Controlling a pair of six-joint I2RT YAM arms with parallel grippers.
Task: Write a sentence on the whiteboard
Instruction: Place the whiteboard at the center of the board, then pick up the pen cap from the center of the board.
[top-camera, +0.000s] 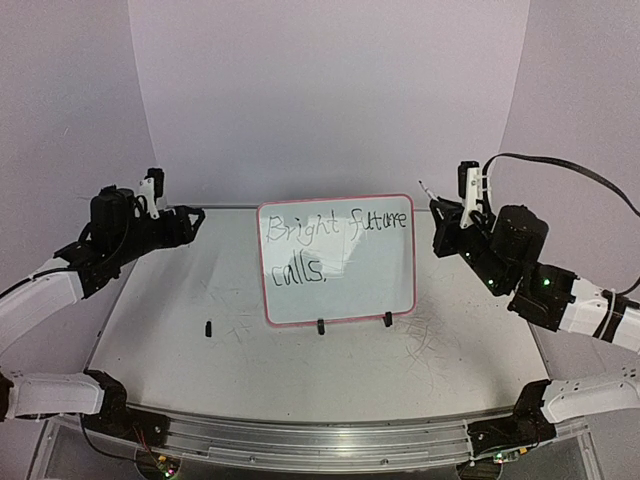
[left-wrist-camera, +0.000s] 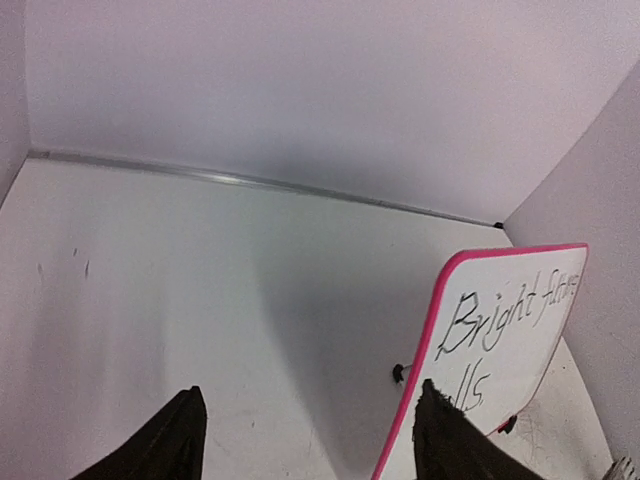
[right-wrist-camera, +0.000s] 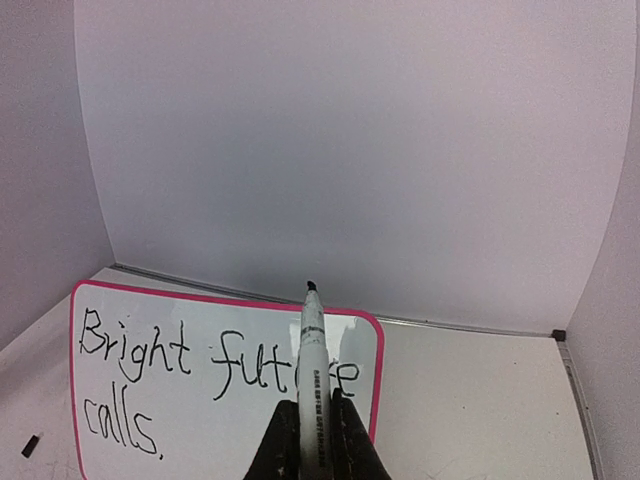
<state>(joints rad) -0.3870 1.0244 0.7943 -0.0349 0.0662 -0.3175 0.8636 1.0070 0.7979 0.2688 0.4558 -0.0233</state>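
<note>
1. A pink-framed whiteboard (top-camera: 372, 288) stands mid-table (top-camera: 150, 345) on black clip feet (top-camera: 320, 326).
2. The sentence (top-camera: 335, 235), "Bright future calls.", runs across the board's upper part in two lines.
3. At the board's 9 o'clock, the left gripper (left-wrist-camera: 305, 400) hangs with its jaws apart.
4. At 3 o'clock, the right gripper (right-wrist-camera: 312, 415) is clamped on a marker (right-wrist-camera: 313, 340).

The whiteboard (top-camera: 372, 285) is white with a pink-red frame, its sentence (top-camera: 300, 232) black, the marker (right-wrist-camera: 313, 350) white with a black tip, the desk (top-camera: 450, 370) pale grey.
</note>
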